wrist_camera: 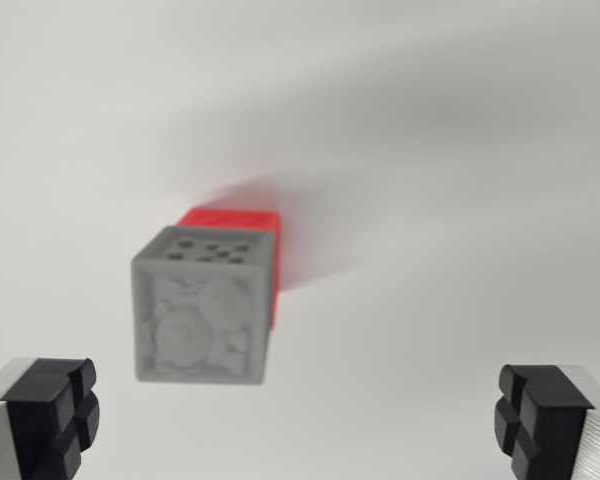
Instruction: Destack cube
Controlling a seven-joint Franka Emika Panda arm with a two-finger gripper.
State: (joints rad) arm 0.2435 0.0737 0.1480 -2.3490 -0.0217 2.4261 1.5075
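A grey cube [205, 308] with a relief pattern on its facing side and small holes on another side stands stacked on a red cube [250, 228], which shows only behind and along its right edge. Both are blurred. My gripper [298, 420] is open, with one black fingertip [52, 415] at the wrist view's lower left and the other [540, 418] at the lower right. The stack sits ahead of the fingers, closer to the left one, and nothing lies between them.
The cubes rest on a plain white surface [460, 200] that fills the view, with soft shadows stretching to the upper right.
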